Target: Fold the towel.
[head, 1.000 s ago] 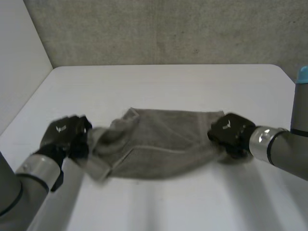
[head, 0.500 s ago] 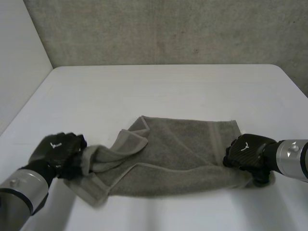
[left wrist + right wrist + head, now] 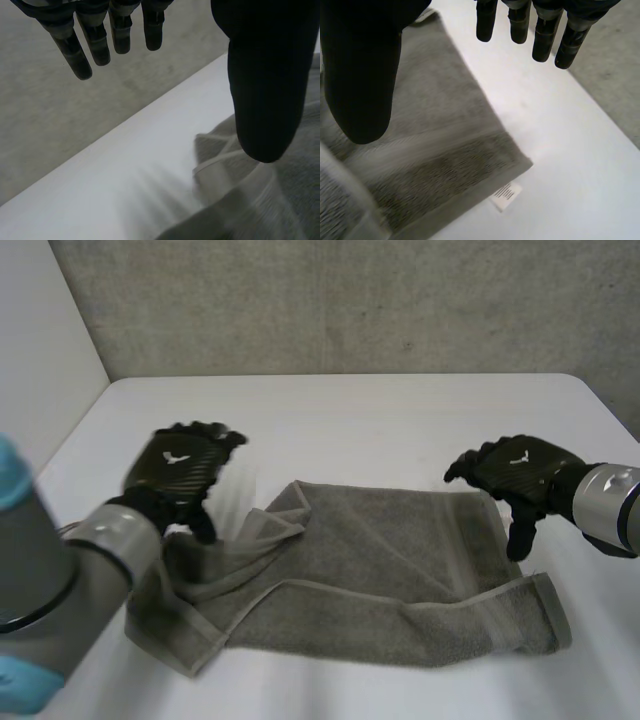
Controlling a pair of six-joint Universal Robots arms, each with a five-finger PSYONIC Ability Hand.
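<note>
Dim, diffuse light; table brightest surface; faint soft shadow along towel edge; fingers near-black silhouettes.

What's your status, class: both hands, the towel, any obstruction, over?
Left hand open, above rumpled end of grey terry towel. Right hand open, above its other end. Towel lies on white table, partly folded. Nothing in the way.

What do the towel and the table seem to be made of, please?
The towel looks like grey-brown terry cloth, probably cotton, matte: fuzzy pile, a flatter woven band near its end, a small label at one corner. The table seems a smooth white laminate or painted board; its even, unmarked surface leaves that open.
</note>
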